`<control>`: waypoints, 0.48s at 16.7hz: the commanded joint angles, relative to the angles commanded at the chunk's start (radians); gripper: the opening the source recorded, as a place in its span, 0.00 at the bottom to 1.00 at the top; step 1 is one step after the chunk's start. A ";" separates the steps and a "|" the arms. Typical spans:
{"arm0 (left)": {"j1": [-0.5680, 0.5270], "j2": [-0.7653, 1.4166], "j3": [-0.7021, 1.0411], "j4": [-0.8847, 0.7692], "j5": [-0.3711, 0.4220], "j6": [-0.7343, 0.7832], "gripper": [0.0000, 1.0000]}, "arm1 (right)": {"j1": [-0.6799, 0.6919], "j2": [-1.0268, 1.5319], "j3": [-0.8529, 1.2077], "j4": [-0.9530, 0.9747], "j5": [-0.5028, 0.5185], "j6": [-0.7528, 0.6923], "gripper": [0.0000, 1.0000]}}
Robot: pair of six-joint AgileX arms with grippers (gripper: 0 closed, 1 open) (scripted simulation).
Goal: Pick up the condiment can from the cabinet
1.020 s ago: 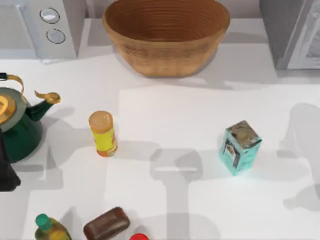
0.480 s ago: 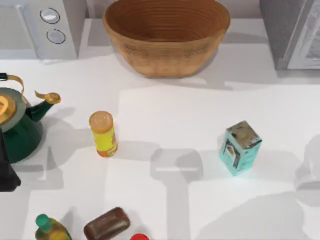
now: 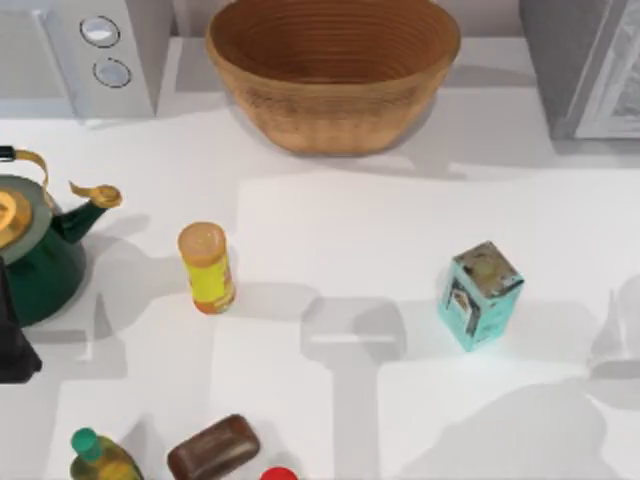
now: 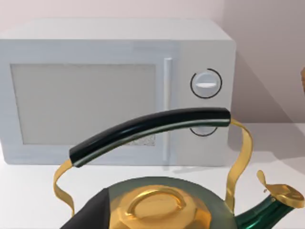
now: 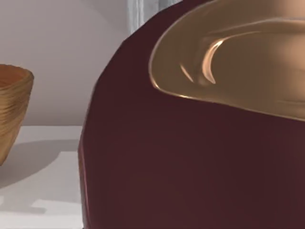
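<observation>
**Stock as seen, AgileX pair, table w/ cabinet**

1. Condiment can (image 5: 190, 167): maroon wall, glossy tan top. It sits v. close in front of the right arm's wrist camera, about where that arm's jaws would be. We cannot tell whether those jaws hold it, or how wide they stand. It looks tilted in the right wrist view. White tabletop and the basket lie farther off beyond it. We cannot tell if any part of the can rests on a surface.
2. Cabinet (image 3: 585, 65): grey box w/ white panelled door, at the table's far right corner.
3. Left arm (image 3: 12, 345): dark piece parked at the table's left edge, just beside the kettle. Jaw state: we cannot tell.
4. Kettle (image 3: 35, 255): green body, gold lid and spout, black grip on a gold bail. It stands directly ahead of the left arm's jaw end.
5. Microwave (image 3: 95, 55): light grey, two round knobs, beyond the kettle at the far left.
6. Basket (image 3: 335, 80): woven, tan, far centre.
7. Yellow bottle (image 3: 207, 268): orange cap, left of centre.
8. Teal carton (image 3: 480, 295): upright, right of centre, well apart from the bottle.
9. Near edge, left part: green-capped bottle (image 3: 98, 458), brown loaf-shaped item (image 3: 213, 447), and a red item (image 3: 278, 474) that is cut off by the frame.
</observation>
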 joint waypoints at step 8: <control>0.000 0.000 0.000 0.000 0.000 0.000 1.00 | 0.205 0.463 0.285 0.316 0.024 -0.006 0.00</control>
